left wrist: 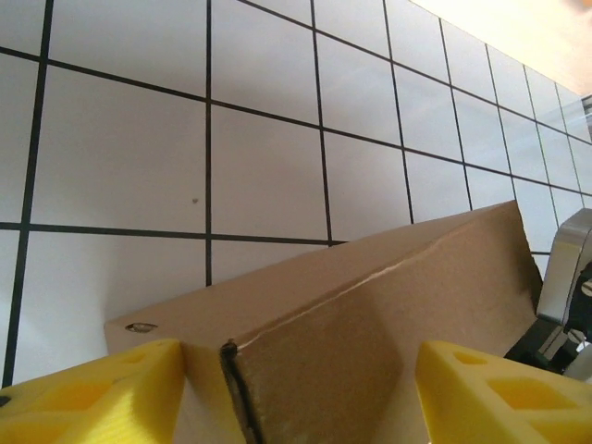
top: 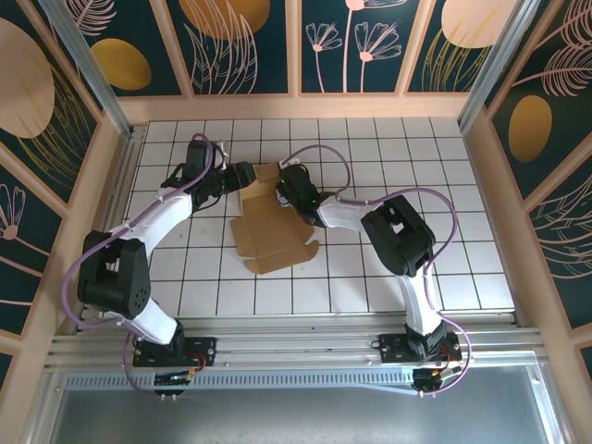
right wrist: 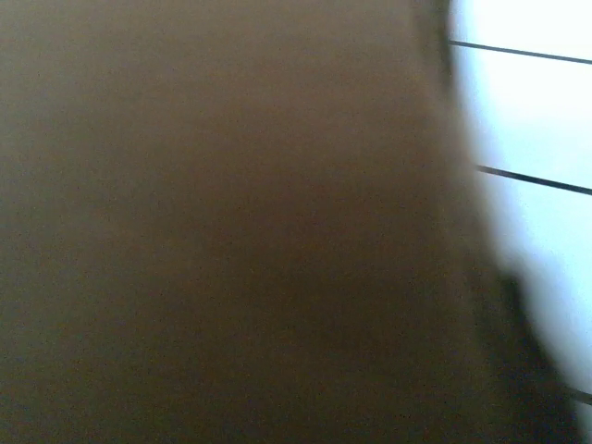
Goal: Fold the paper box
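The paper box (top: 269, 229) is a brown cardboard sheet lying partly folded in the middle of the tiled table, its far flaps raised. My left gripper (top: 244, 176) is at the box's far left corner. In the left wrist view its yellow fingers (left wrist: 102, 393) stand wide apart, and a raised wall and folded corner of the box (left wrist: 370, 305) sit between them; the left gripper (left wrist: 301, 393) is open. My right gripper (top: 289, 185) is at the box's far edge, close to the left one. Dark, blurred cardboard (right wrist: 231, 222) lies right against the right wrist camera and hides its fingers.
The white tiled table (top: 416, 185) has wooden walls on three sides and an aluminium rail (top: 296, 347) at the near edge. Part of the right gripper's metal body (left wrist: 566, 277) shows just beyond the raised wall in the left wrist view.
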`<state>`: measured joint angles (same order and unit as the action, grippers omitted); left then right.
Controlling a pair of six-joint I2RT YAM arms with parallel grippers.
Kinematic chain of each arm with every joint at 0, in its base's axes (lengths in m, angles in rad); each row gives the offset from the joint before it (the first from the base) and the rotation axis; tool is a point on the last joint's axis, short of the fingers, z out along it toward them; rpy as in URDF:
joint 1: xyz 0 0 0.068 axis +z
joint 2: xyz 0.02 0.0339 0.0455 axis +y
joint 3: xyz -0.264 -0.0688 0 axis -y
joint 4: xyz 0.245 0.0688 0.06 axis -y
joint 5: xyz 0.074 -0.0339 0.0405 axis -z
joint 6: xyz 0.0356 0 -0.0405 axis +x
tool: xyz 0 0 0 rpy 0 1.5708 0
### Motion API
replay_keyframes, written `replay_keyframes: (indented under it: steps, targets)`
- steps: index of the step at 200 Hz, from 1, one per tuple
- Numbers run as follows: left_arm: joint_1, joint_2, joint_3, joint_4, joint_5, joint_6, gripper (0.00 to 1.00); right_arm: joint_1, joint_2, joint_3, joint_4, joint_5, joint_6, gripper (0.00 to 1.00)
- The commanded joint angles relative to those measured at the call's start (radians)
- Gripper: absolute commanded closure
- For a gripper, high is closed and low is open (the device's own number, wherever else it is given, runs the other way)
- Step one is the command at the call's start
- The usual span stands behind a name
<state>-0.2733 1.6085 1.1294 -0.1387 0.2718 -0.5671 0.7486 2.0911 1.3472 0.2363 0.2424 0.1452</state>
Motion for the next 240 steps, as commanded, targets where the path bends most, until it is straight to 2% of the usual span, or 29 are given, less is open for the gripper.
replay_keyframes:
  steps: [1, 20, 32, 50, 77, 101, 118, 137, 145, 162, 169, 181, 195, 217, 226, 240]
  targets:
    - [-0.031, 0.013, 0.0, -0.027, 0.063, -0.025, 0.36, 0.01, 0.005, -0.01, 0.08, -0.159, -0.023, 0.69]
    - [-0.032, 0.029, -0.009, -0.014, 0.057, -0.041, 0.39, 0.0, 0.005, -0.064, 0.136, -0.202, -0.018, 0.64]
    - [-0.031, 0.037, -0.01, -0.015, 0.051, -0.042, 0.4, -0.002, 0.002, -0.089, 0.159, -0.224, -0.024, 0.65]
    - [-0.03, 0.048, -0.008, -0.019, 0.044, -0.043, 0.4, -0.008, 0.004, -0.102, 0.169, -0.215, -0.023, 0.7]
    - [-0.027, 0.053, -0.006, -0.021, 0.034, -0.047, 0.4, -0.019, 0.019, -0.103, 0.165, -0.188, -0.038, 0.66]
    - [-0.02, 0.047, -0.005, -0.027, 0.024, -0.045, 0.4, -0.023, 0.011, -0.116, 0.15, -0.064, -0.029, 0.81]
    - [-0.016, 0.044, -0.005, -0.03, 0.023, -0.044, 0.41, -0.022, -0.004, -0.152, 0.18, 0.009, -0.031, 1.0]
    - [-0.015, 0.044, -0.005, -0.03, 0.023, -0.045, 0.41, -0.022, -0.014, -0.167, 0.197, 0.009, -0.045, 1.0]
    - [-0.014, 0.045, -0.004, -0.03, 0.023, -0.047, 0.41, -0.022, -0.013, -0.158, 0.18, 0.002, -0.044, 0.95]
    - [-0.012, 0.045, -0.002, -0.029, 0.02, -0.052, 0.4, -0.02, -0.031, -0.151, 0.154, -0.039, -0.041, 0.63]
    - [-0.01, 0.044, 0.001, -0.032, 0.02, -0.053, 0.4, -0.019, -0.044, -0.165, 0.162, -0.052, -0.04, 0.54]
    - [-0.007, 0.044, 0.008, -0.038, 0.014, -0.056, 0.4, -0.021, -0.067, -0.212, 0.208, -0.069, -0.026, 0.46]
    - [-0.004, 0.042, 0.015, -0.042, 0.004, -0.058, 0.39, -0.035, -0.078, -0.264, 0.264, -0.1, 0.009, 0.45]
    - [-0.003, 0.044, 0.021, -0.045, 0.005, -0.06, 0.38, -0.057, -0.062, -0.306, 0.338, -0.138, 0.049, 0.52]
    - [-0.003, 0.045, 0.021, -0.045, 0.009, -0.06, 0.37, -0.06, -0.053, -0.301, 0.347, -0.149, 0.046, 0.61]
    - [-0.001, 0.052, 0.026, -0.051, 0.009, -0.06, 0.37, -0.06, -0.047, -0.279, 0.34, -0.127, 0.037, 0.81]
